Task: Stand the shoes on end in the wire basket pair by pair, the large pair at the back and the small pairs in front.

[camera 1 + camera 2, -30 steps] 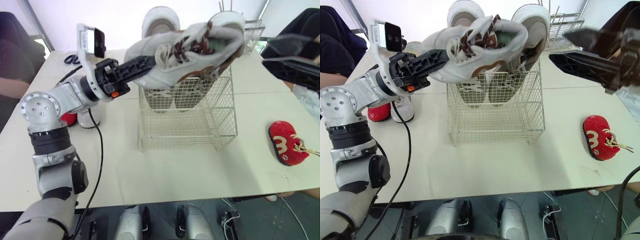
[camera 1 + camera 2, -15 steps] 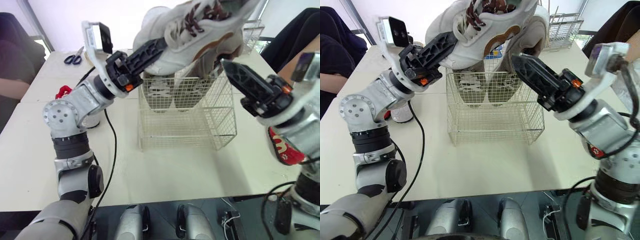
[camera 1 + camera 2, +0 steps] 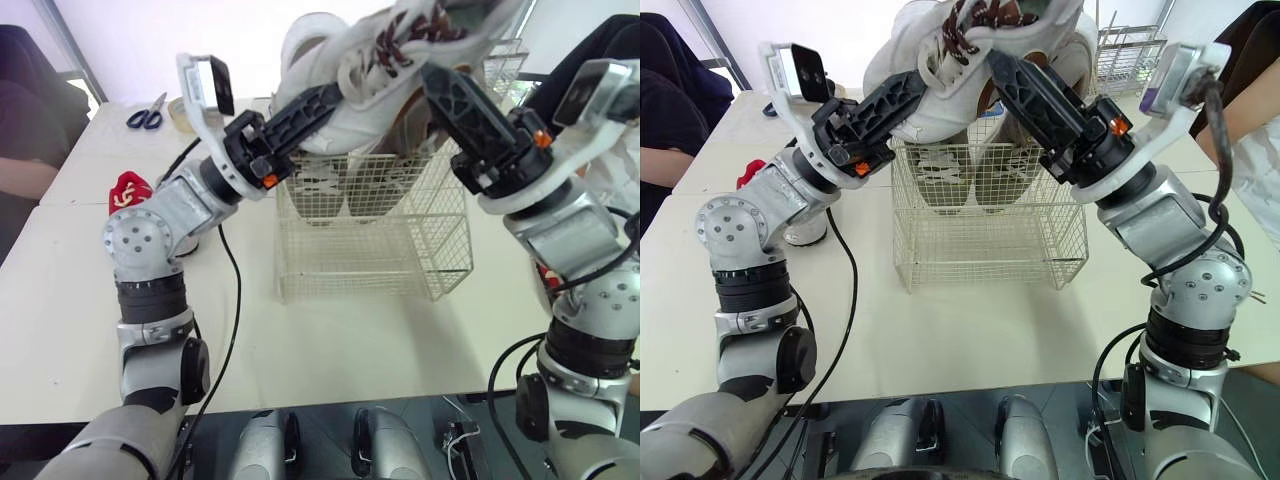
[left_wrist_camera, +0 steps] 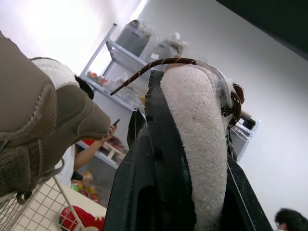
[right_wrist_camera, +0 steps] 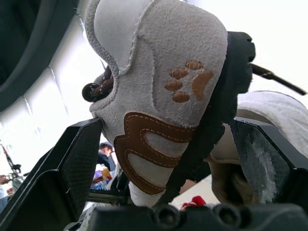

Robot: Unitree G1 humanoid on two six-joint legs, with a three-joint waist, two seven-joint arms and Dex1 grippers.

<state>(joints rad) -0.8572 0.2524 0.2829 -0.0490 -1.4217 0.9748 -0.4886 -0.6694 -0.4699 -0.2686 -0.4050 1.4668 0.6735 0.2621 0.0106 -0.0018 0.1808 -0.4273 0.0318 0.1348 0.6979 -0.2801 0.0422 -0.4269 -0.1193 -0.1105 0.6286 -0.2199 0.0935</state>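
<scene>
A small white shoe (image 3: 400,50) with brown laces and a paw print on its heel (image 5: 185,86) hangs tilted above the wire basket (image 3: 360,270). My left gripper (image 3: 335,95) is shut on it, one finger inside the shoe (image 4: 166,159). My right gripper (image 3: 1010,65) is open, its fingers (image 5: 72,159) standing on either side of the heel. Two pale shoes (image 3: 940,185) stand on end at the back of the basket. A small red shoe (image 3: 125,190) and a small white shoe (image 3: 805,232) lie on the table by my left arm.
Scissors (image 3: 148,112) and a tape roll (image 3: 185,108) lie at the table's back left. A wire rack (image 3: 1130,50) stands behind the basket on the right. People sit at the left (image 3: 20,130) and right (image 3: 1250,100) table edges.
My right arm has swung in from the right and up, bringing its fingers around the shoe's heel. The left gripper has lifted and tilted the shoe higher over the basket.
</scene>
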